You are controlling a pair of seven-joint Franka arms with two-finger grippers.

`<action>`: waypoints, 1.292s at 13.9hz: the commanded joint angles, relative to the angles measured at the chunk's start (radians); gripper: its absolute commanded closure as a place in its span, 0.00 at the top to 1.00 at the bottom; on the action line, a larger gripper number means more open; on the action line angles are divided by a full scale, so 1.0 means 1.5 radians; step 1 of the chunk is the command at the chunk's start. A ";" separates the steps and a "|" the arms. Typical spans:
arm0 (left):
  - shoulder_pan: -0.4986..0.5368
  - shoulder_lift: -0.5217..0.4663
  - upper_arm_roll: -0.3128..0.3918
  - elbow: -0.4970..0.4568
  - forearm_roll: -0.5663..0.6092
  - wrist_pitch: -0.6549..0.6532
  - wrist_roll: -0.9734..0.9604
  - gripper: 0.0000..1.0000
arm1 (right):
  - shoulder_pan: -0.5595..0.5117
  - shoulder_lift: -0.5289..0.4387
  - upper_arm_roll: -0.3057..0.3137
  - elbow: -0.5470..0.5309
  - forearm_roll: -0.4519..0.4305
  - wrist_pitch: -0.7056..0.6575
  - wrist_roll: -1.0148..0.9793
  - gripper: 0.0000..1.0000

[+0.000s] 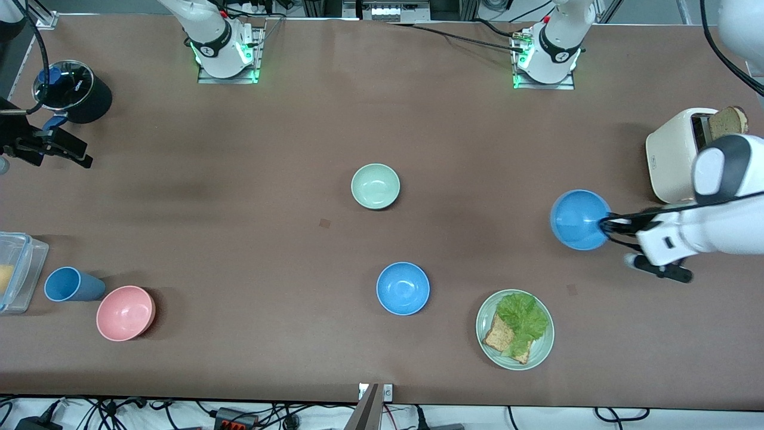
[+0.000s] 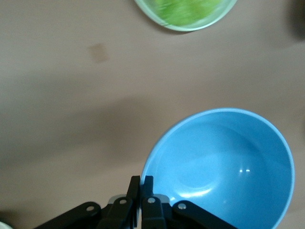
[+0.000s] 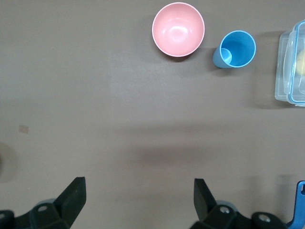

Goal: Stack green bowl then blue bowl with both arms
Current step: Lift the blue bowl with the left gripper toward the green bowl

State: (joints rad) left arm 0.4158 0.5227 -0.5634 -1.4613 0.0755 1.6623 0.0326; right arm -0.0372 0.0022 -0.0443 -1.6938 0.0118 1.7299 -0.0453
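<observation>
The pale green bowl sits upright at the table's middle. One blue bowl sits nearer to the front camera than it. My left gripper is shut on the rim of the other blue bowl and holds it tilted over the table beside the toaster, at the left arm's end. My right gripper is open and empty over bare table at the right arm's end, next to the black pot.
A green plate with lettuce and toast lies near the front edge. A cream toaster holds bread. A pink bowl, a blue cup, a clear container and a black pot stand at the right arm's end.
</observation>
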 commanded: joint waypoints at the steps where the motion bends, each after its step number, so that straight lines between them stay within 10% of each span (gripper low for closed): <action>1: -0.012 -0.009 -0.070 0.005 -0.010 -0.022 -0.144 0.00 | -0.009 -0.019 0.009 -0.014 -0.009 0.000 -0.005 1.00; 18: -0.321 0.063 -0.067 -0.044 -0.049 0.229 -0.767 0.00 | -0.011 -0.018 0.006 -0.014 -0.007 0.001 -0.009 1.00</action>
State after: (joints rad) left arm -0.0417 0.6100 -0.6742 -1.4866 -0.0038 1.9399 -1.0650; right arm -0.0394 0.0021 -0.0447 -1.6939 0.0117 1.7301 -0.0453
